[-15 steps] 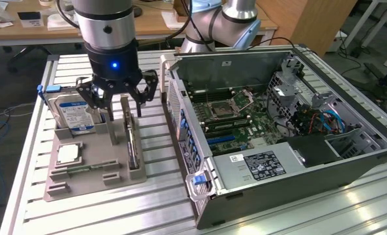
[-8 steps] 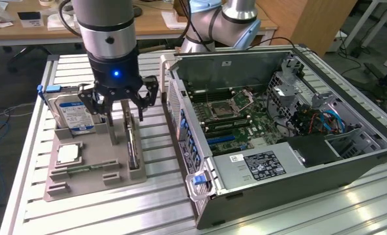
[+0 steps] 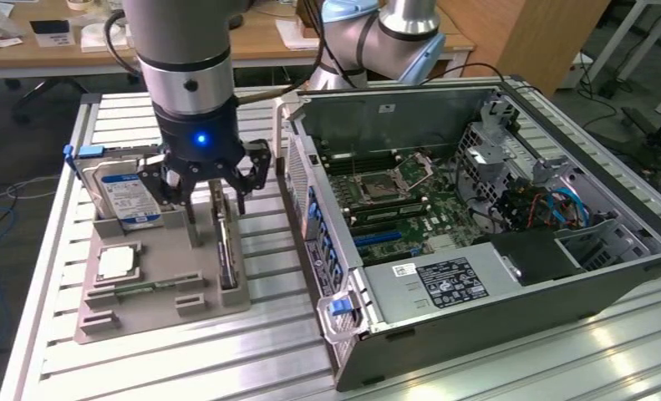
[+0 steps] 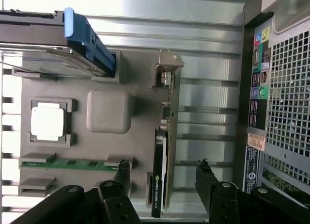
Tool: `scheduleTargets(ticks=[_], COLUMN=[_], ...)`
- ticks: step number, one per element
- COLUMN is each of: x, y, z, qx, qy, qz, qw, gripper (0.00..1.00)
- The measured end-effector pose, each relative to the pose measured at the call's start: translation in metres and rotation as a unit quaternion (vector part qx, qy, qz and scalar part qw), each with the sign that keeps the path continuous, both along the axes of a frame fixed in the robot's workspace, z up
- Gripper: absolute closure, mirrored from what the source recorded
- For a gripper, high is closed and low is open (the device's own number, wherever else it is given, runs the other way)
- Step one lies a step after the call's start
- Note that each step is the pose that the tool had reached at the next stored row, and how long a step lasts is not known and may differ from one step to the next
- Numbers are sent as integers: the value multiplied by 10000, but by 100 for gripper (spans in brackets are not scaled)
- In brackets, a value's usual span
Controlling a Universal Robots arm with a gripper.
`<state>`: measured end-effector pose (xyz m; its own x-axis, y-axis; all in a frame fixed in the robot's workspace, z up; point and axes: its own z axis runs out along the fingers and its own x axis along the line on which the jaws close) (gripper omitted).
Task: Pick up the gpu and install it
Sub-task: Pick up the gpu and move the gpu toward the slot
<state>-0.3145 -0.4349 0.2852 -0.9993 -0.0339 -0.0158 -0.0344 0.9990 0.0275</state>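
The gpu (image 3: 227, 244) is a thin black card standing on its edge in a slot of the grey parts holder (image 3: 163, 313) on the table. In the wrist view the gpu (image 4: 162, 151) shows its black body and silvery metal end. My gripper (image 3: 207, 185) hangs just above the card's far end, open and holding nothing. Seen from the wrist, the gripper (image 4: 163, 168) straddles the card, with one fingertip (image 4: 123, 168) on each side and clear gaps between them and the card.
The holder also carries a blue-labelled hard drive (image 3: 124, 196) with a blue handle (image 4: 89, 40), a processor (image 3: 119, 263) and a green memory stick (image 4: 72, 162). An open computer case (image 3: 475, 217) lies close on the exterior view's right, its rear panel (image 4: 281, 88) beside the gpu.
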Motion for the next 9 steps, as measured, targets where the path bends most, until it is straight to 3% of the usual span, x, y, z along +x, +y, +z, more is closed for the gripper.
scheduleTargets(ticks=[9], x=[0], y=[5], z=[-162], qx=[0], qy=[0], qz=[6], qw=[10000], gripper=[34])
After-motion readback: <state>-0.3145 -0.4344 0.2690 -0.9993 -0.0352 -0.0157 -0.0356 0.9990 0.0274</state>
